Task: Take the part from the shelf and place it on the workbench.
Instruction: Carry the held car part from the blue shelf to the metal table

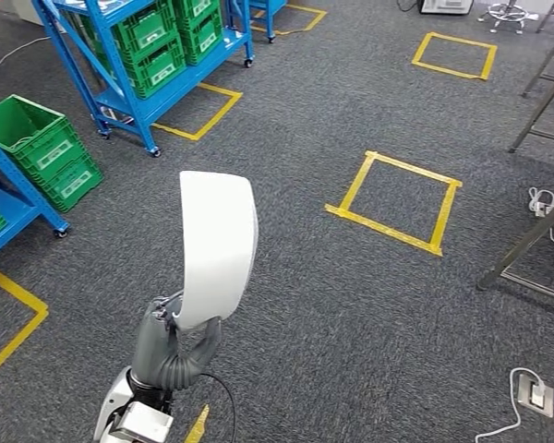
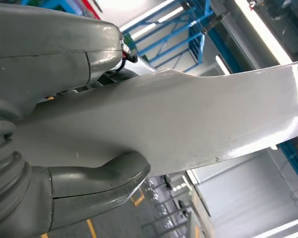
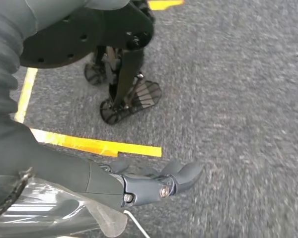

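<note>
One left hand (image 1: 168,343), grey with a ribbed cuff, grips the lower edge of the white curved plastic panel part (image 1: 217,245) and holds it upright above the dark grey carpet floor (image 1: 343,323). The right hand (image 3: 155,184) hangs over the carpet with fingers extended, holding nothing. Beyond lie yellow tape squares (image 1: 394,201), then blue shelves (image 1: 156,88) carrying green crates (image 1: 152,46).

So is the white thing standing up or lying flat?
Standing up. The white curved part rises upright from the left hand, which grips its bottom edge above the grey carpet.
</note>
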Tool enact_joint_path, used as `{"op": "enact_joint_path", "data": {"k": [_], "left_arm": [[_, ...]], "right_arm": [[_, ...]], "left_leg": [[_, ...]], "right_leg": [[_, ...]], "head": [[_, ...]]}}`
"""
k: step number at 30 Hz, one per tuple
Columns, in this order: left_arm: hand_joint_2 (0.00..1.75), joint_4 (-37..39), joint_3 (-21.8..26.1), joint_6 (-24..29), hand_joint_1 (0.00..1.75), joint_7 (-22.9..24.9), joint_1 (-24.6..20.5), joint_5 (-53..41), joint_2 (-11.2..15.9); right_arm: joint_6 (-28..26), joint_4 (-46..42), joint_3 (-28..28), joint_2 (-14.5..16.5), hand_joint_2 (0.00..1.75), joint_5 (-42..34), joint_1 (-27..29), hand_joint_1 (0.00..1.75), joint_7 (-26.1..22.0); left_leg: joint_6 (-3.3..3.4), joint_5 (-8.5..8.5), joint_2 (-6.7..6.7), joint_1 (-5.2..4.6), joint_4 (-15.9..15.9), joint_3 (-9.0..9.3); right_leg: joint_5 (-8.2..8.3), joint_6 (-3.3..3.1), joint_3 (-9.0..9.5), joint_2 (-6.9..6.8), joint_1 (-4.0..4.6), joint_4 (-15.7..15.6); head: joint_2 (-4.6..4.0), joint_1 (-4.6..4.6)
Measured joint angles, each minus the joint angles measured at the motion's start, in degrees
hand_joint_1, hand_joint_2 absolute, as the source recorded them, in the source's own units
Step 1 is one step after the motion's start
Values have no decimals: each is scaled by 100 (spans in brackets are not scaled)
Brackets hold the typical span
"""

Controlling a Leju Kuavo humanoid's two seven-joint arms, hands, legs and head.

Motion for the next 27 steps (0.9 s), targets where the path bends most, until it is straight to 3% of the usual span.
{"op": "enact_joint_path", "data": {"k": [1, 3, 5, 7, 9, 10, 11, 13, 15, 16, 18, 20, 22, 24, 25, 26, 27], "left_arm": [[175, -1, 1, 0, 175, 0, -2, 0, 1], [175, -5, 1, -1, 175, 0, -6, 0, -3], [175, -11, -1, -5, 175, -1, -8, 0, -15], [175, -13, 1, -9, 175, -1, 0, 4, -25], [175, -12, 3, -9, 175, 0, 12, 7, -27], [175, -12, 3, -9, 175, 0, 15, 7, -27], [175, -12, 3, -9, 175, 0, 14, 7, -28], [175, -13, 2, -9, 175, 0, 11, 7, -28], [175, -14, 4, -9, 175, 0, 8, 7, -28], [175, -14, 3, -9, 175, 0, 7, 5, -29], [175, -15, 1, -9, 175, -1, 2, 4, -33], [175, -16, -1, -10, 175, -3, -5, 4, -35], [175, -16, 0, -11, 175, -9, 0, 3, -28], [175, -15, 1, -10, 175, -13, 13, 2, -17], [175, -15, 2, -10, 175, -13, 16, 2, -13], [175, -15, 3, -10, 175, -14, 16, 2, -9], [175, -16, 3, -10, 175, -15, 16, 2, -8]], "right_arm": [[0, 7, -1, 5, 175, 5, -7, 0, -1], [0, 11, -1, 5, 175, 21, 0, 0, -1], [-2, 15, -2, 3, 175, 37, 19, 0, -4], [-4, 16, -3, 1, 175, 47, 4, 0, -7], [-3, 16, -3, 1, 175, 54, -9, 0, -7], [-3, 16, -3, 1, 175, 58, -5, 0, -7], [-4, 16, -3, -1, 175, 61, 3, 0, -7], [-10, 16, -5, -6, 175, 73, 7, 0, -7], [-18, 16, -8, -10, 175, 86, -11, 0, -8], [-20, 16, -10, -10, 175, 91, -17, 0, -8], [-25, 16, -24, -11, 175, 98, -10, 0, -8], [-34, 16, -39, -13, 175, 101, -2, 0, -9], [-40, 16, -46, -14, 175, 104, -12, 0, -9], [-41, 16, -50, -14, 175, 112, -17, 0, -9], [-42, 16, -52, -14, 175, 118, -14, 0, -9], [-43, 16, -54, -14, 175, 126, -8, 0, -9], [-44, 16, -56, -14, 175, 134, -5, 0, -9]], "left_leg": [[25, 0, -62, -11, -119, 39], [26, 2, 15, -11, -218, 58], [34, 52, 139, 19, -305, 91], [42, 74, 295, 32, -345, 108], [43, 71, 457, 30, -342, 100], [37, 66, 530, 30, -341, 99], [27, 59, 596, 31, -339, 102], [-16, 32, 711, 31, -327, 122], [-81, -8, 796, 3, -295, 137], [-113, -18, 832, -12, -283, 141], [-169, -27, 896, -12, -279, 150], [-231, -165, 774, 18, -140, 109], [-266, -521, 542, 38, 426, -123], [-260, -844, 450, 39, 1204, -478], [-247, -866, 437, 37, 1404, -579], [-225, -770, 426, 34, 1387, -583], [-194, -573, 398, 29, 1135, -476]], "right_leg": [[16, 32, -36, 51, -17, 5], [43, 105, -102, 129, -40, 5], [-66, 157, -211, -60, -32, 161], [-397, 210, -514, -361, -35, 762], [-673, 272, -850, -464, -61, 1455], [-679, 297, -906, -482, -75, 1582], [-573, 314, -831, -504, -86, 1462], [-241, 327, -399, -665, -98, 701], [-68, 273, -26, -827, -80, 81], [-65, 231, 33, -857, -65, -17], [-51, 134, 25, -757, -48, -16], [-27, 55, 16, -666, -55, -32], [-5, -4, 10, -567, -61, -43], [2, -32, -1, -444, -42, -42], [4, -37, -4, -377, -30, -40], [6, -39, -2, -307, -20, -38], [7, -39, 6, -238, -12, -34]], "head": [[0, -7], [0, -26], [0, -7], [0, 15], [0, 21], [0, 20], [0, 21], [0, 22], [0, 15], [0, 9], [0, -2], [0, -10], [0, -23], [0, -24], [0, -23], [0, -23], [0, -23]]}}
